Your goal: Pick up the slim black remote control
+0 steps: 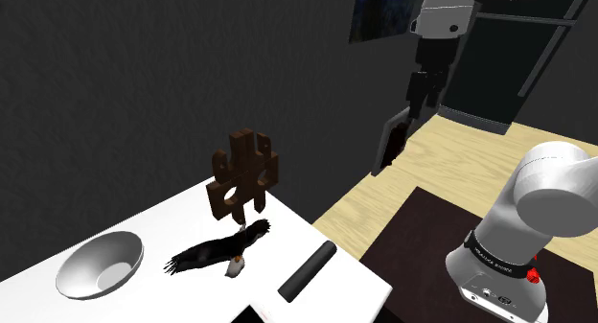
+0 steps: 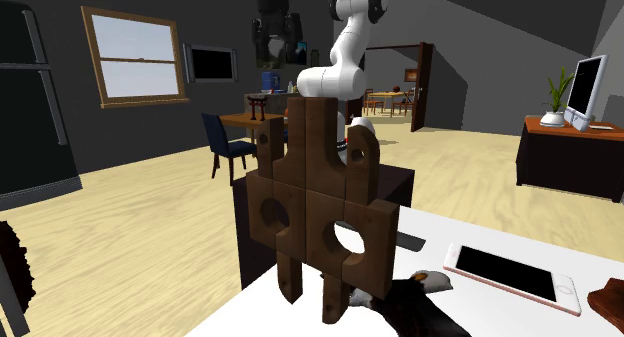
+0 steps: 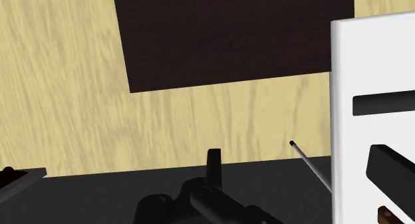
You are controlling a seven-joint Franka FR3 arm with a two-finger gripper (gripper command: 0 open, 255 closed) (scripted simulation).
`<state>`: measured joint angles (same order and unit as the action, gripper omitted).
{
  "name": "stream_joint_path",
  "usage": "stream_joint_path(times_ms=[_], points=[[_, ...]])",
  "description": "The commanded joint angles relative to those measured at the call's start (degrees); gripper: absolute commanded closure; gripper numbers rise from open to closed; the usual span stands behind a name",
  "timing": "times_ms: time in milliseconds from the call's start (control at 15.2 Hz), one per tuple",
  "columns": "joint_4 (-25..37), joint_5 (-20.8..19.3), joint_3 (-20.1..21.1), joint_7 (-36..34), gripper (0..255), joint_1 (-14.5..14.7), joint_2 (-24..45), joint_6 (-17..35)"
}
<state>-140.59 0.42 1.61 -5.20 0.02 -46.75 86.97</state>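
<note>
The slim black remote (image 1: 307,271) lies on the white table (image 1: 172,220), close to the edge that faces the stand. In the second exterior view a short end of the remote (image 2: 408,242) shows behind the wooden puzzle. In the wrist view the remote (image 3: 384,103) is a black bar on the white tabletop, far below and off to one side. My gripper (image 1: 419,105) hangs high above the floor, well beyond the table and far from the remote. In the second exterior view the gripper (image 2: 277,55) has its fingers apart and holds nothing.
A brown wooden puzzle block (image 1: 245,175) stands at the back of the table. A dark eagle figure (image 1: 218,252) lies in front of it. A grey bowl (image 1: 100,265) sits at the shoulder view's left. A phone (image 2: 510,275) lies flat. The dark stand (image 1: 436,230) is beside the table.
</note>
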Motion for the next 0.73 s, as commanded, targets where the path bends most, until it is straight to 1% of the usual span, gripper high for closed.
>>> stream_joint_path(times_ms=[0, 330, 660], points=[[0.0, 0.0, 0.0, 0.0, 0, 0.0, 0.0, 0.0], [-9.1, 7.1, 5.5, -13.2, 0, -1.1, -5.0, 4.1], [-16.4, 15.8, 12.4, -26.6, 0, -0.9, -7.8, 9.5]])
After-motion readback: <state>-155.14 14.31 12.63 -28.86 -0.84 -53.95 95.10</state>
